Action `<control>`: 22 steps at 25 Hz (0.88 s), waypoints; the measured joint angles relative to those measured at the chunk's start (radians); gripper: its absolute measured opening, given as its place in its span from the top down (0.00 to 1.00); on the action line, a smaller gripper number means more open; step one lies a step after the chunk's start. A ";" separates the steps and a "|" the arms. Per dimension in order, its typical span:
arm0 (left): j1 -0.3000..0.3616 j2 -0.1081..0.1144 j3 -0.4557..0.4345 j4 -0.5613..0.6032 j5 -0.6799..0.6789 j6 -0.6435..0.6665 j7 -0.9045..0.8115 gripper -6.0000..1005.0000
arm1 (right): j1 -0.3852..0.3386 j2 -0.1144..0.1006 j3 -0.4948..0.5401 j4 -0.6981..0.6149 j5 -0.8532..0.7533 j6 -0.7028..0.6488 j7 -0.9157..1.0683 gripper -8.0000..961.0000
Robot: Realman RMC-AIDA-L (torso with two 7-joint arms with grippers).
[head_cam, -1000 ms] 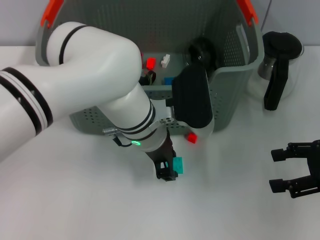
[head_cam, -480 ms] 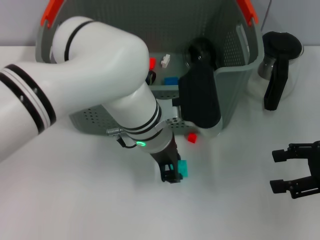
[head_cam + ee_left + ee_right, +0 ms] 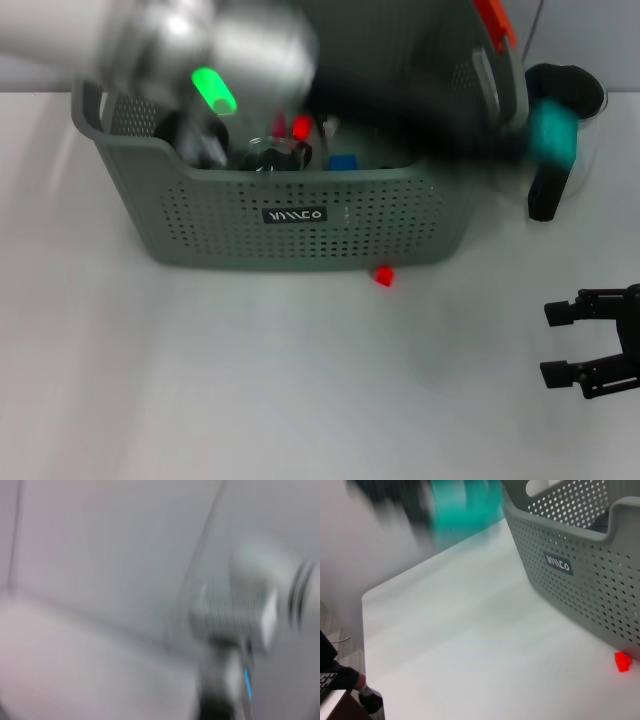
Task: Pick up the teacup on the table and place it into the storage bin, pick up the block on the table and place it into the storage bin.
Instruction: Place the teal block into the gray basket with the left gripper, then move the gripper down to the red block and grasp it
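The storage bin [image 3: 300, 215] stands at the back of the table, grey-green with a black label. My left arm sweeps above it in a blur. Its dark left gripper [image 3: 535, 140] reaches out past the bin's right end, shut on a teal block [image 3: 553, 135] held in the air. In the right wrist view the same teal block [image 3: 462, 505] shows as a smear above the table, left of the storage bin [image 3: 580, 545]. A clear rounded thing [image 3: 268, 156] lies inside the bin; I cannot tell if it is the teacup. My right gripper [image 3: 553, 342] rests open at the table's right front.
A small red block [image 3: 383, 275] lies on the table just in front of the bin, also the red block [image 3: 622, 661] in the right wrist view. A glass pitcher [image 3: 575, 95] with a black handle stands right of the bin. Red, white and blue pieces lie in the bin.
The left arm has lifted the teal block off the table in front of the bin and swung it up and to the right, fast. The right arm has stayed put.
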 joint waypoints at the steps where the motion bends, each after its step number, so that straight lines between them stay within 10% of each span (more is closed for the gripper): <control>1: 0.001 0.005 -0.052 -0.003 -0.030 -0.013 0.005 0.55 | 0.001 0.001 0.000 0.001 0.000 0.000 0.000 0.02; 9: -0.029 0.095 -0.150 -0.204 0.038 -0.343 0.016 0.50 | 0.013 0.012 -0.004 0.001 0.000 0.002 0.000 0.02; 18: -0.013 0.086 -0.156 -0.176 0.090 -0.363 0.030 0.26 | 0.023 0.013 -0.006 -0.002 0.000 -0.005 0.001 0.02; 22: 0.037 0.033 -0.149 -0.100 0.025 -0.129 0.170 0.17 | 0.020 0.008 -0.006 0.001 0.000 0.002 0.010 0.02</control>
